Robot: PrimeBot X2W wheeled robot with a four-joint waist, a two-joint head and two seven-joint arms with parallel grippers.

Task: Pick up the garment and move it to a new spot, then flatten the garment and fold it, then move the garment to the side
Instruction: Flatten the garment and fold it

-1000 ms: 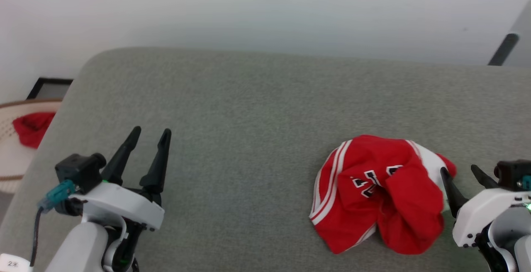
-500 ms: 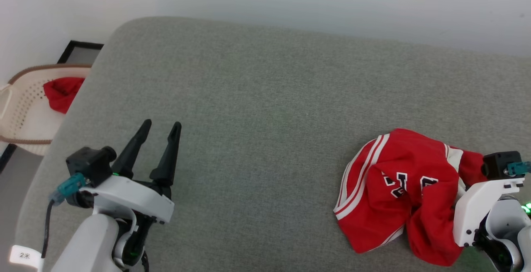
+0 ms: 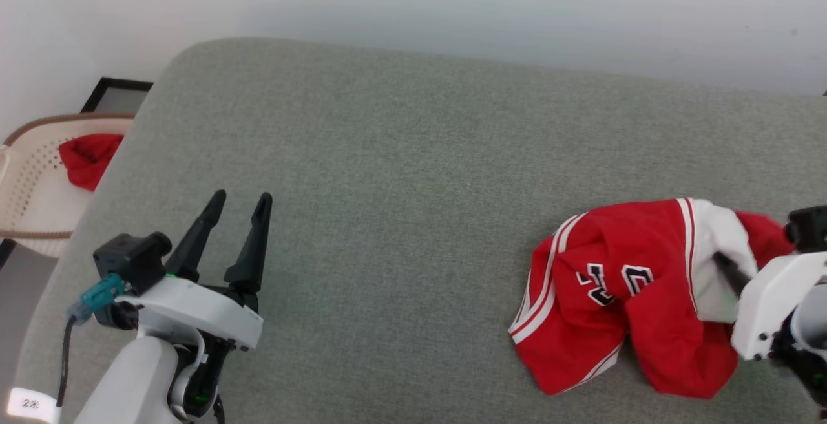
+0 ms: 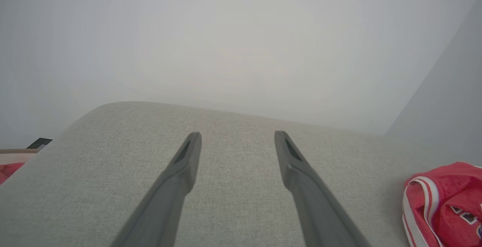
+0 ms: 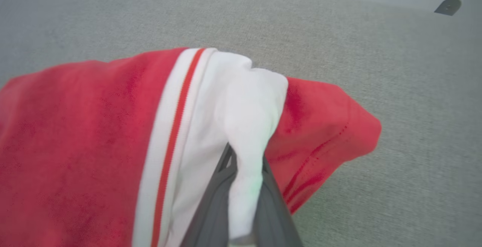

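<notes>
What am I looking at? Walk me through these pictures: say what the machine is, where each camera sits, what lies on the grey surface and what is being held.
This is a wheeled robot with two arms, each ending in a two-fingered claw. The wide picture comes from a camera on its head, looking down at a grey cushioned surface. The other two pictures come from cameras on its wrists, each looking along that arm's own fingers. The left claw is open and holds nothing; it is poised over bare cushion. The right claw is pinched shut on a white part of the red jersey, which lies crumpled on the cushion at the robot's right. Beyond the cushion's left edge sits a cream perforated basket with a small red cloth in it.
</notes>
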